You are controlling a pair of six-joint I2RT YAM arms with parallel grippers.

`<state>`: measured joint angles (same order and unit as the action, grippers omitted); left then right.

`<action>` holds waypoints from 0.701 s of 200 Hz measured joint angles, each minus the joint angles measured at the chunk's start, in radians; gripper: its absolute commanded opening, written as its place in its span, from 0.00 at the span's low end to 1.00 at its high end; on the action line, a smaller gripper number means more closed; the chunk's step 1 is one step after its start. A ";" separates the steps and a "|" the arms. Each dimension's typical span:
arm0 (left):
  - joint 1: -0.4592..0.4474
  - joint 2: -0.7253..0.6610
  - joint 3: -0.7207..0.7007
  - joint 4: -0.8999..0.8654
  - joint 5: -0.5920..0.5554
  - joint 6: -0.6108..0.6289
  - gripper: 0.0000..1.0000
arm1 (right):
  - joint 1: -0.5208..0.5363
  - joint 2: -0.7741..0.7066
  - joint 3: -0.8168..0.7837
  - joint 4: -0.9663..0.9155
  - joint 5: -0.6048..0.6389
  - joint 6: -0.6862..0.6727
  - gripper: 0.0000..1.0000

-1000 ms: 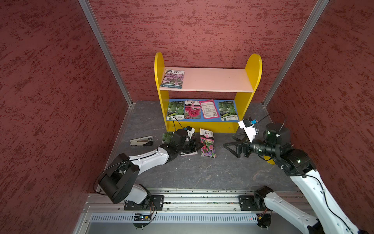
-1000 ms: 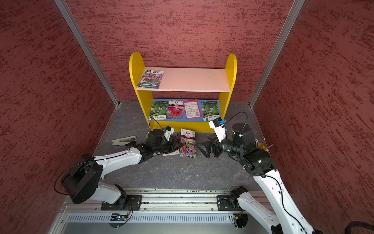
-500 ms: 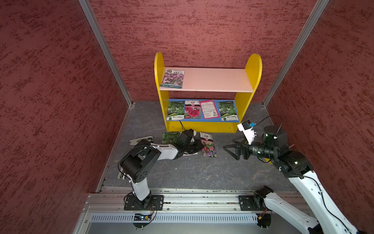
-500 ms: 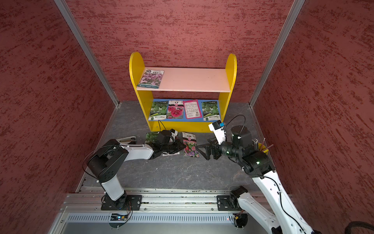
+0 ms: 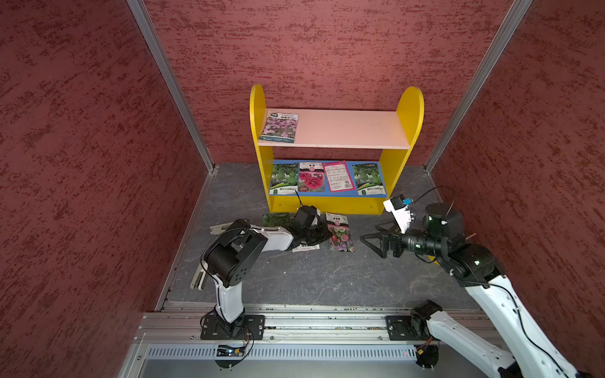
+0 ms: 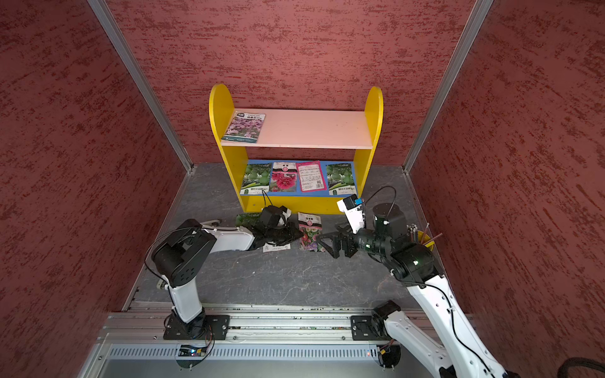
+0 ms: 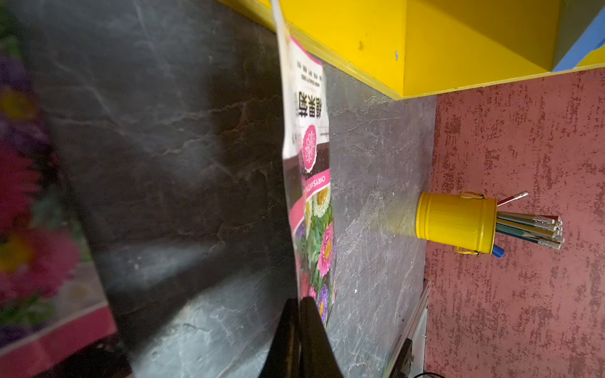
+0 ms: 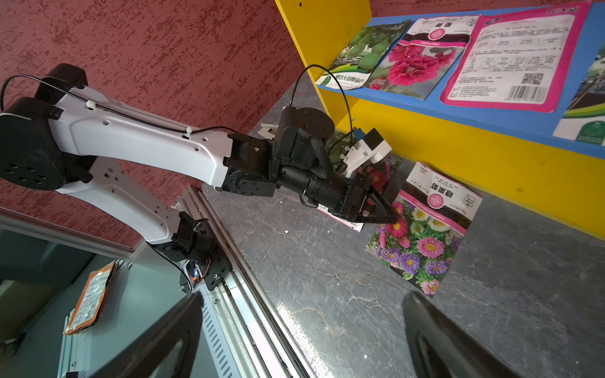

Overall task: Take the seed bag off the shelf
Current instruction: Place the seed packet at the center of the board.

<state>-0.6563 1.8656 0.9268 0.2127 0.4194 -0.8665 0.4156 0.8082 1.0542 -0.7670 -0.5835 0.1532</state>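
Left gripper pinching the seed bag just in front of the shelf.
Edge-only hold: bag could slip free if dragged; right gripper wide, empty.

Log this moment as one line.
left jaws: shut on seed bag, in front of shelf | right jaws: open, beside bag | shelf: holds five bags

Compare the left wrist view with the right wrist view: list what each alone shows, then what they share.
Left wrist only: a yellow bucket full of pencils. Right wrist only: the left arm, four seed bags lying on the shelf, and an orange packet. Both: the shelf's yellow wood, the grey floor, and the flower seed bag, pinched at its edge by the left end effector.
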 measured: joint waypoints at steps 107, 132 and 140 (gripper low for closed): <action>0.012 0.016 0.036 -0.122 -0.022 0.029 0.50 | 0.000 0.004 -0.005 0.008 0.001 0.001 0.98; 0.013 0.014 0.043 -0.138 -0.038 0.030 0.50 | 0.000 0.005 -0.010 0.011 0.001 0.001 0.98; 0.015 0.012 0.044 -0.143 -0.040 0.030 0.50 | 0.000 0.007 -0.012 0.013 0.001 0.002 0.98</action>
<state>-0.6411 1.8778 0.9707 0.0696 0.3798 -0.8364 0.4156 0.8154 1.0424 -0.7540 -0.5823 0.1547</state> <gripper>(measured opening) 0.503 0.984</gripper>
